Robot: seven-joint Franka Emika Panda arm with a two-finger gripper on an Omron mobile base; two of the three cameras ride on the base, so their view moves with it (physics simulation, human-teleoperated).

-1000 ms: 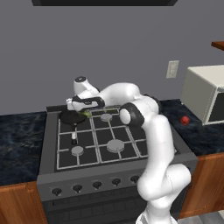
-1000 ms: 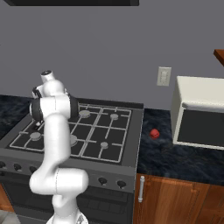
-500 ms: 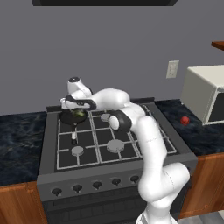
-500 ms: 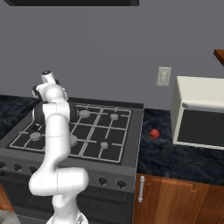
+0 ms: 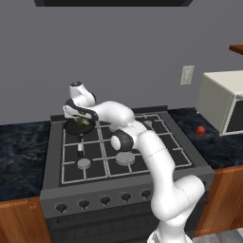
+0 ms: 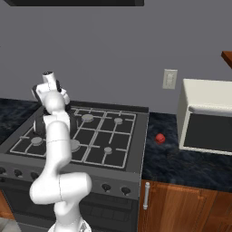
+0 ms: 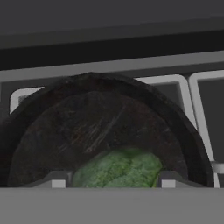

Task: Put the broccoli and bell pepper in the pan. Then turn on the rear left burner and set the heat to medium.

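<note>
The black pan (image 5: 71, 128) sits on the rear left burner of the stove (image 5: 142, 156), its handle with the whitish tip (image 5: 80, 153) pointing toward the front. My gripper (image 5: 81, 119) hangs just over the pan, shut on the green broccoli (image 5: 85, 122). In the hand view the broccoli (image 7: 118, 168) fills the gap between my gripper's (image 7: 113, 181) two fingertips, and the pan's (image 7: 100, 127) dark floor lies right beneath it. Just to the right of the stove, the red bell pepper (image 5: 201, 130) (image 6: 159, 138) lies on the dark counter.
A white microwave (image 5: 223, 102) (image 6: 208, 118) stands on the counter right of the pepper. A row of knobs (image 5: 104, 200) runs along the stove's front panel. Grey burner caps (image 5: 125, 158) sit under the grates. A wall outlet (image 5: 188, 75) is behind the counter.
My hand has swung a little to the left with the broccoli in it, and now hangs over the pan. The bell pepper has stayed in place.
</note>
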